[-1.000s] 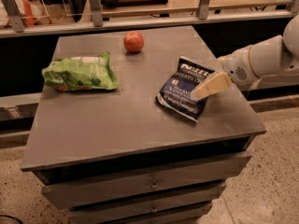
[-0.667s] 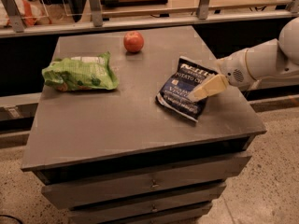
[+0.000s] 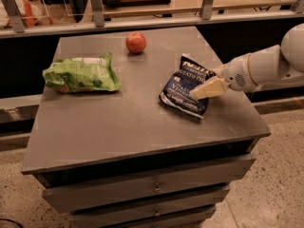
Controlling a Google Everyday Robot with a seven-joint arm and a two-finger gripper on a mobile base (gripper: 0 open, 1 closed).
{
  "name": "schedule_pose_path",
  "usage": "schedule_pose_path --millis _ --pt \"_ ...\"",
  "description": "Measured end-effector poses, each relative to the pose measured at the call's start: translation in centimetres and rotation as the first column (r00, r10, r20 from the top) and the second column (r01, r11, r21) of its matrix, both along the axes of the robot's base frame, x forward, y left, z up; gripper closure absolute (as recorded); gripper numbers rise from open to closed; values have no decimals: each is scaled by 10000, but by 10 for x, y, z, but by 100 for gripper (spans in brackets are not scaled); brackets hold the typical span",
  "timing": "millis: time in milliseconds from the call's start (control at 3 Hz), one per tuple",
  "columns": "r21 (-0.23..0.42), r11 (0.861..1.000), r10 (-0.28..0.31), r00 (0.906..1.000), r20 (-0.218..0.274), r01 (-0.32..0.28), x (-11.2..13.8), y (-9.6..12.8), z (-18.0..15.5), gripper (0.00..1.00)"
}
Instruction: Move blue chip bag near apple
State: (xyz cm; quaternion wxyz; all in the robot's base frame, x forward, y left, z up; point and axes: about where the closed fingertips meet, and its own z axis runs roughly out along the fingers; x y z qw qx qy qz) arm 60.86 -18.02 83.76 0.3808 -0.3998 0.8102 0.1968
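**CLAW AT THE BLUE CHIP BAG, APPLE WELL APART AT UPPER CENTRE**

Layout, left to right. A green chip bag (image 3: 80, 74) lies flat at the left of the desk (image 3: 118, 127) and is not part of the task. It is well apart from the other items and does not obstruct the likely path.

The apple (image 3: 136, 42) sits upright near the desk's far edge, at upper centre of the frame. It is the reference point for placement.

The blue chip bag (image 3: 183, 87) lies right of centre, tilted, with its top edge toward the upper right. It is well apart from the apple, so by this layout the move is not yet done.

Arm pose. The claw (image 3: 197, 94) lies over the right side of the blue chip bag, pointing down and to the left. It appears to touch the foil. Whether it is wide, narrow or clamped on the bag cannot be told. The arm (image 3: 259, 68) enters from the right edge of the frame, running low and nearly level above the desk. This approach probably suits carrying the bag up and left toward the apple.
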Motion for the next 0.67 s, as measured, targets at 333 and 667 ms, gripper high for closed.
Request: schedule_pose_path --millis 333,667 --pt "-36 10000 -64 9999 117 64 0 -1 -1 64" --pt "55 9989 -469 9972 587 467 5 -6 10 87"
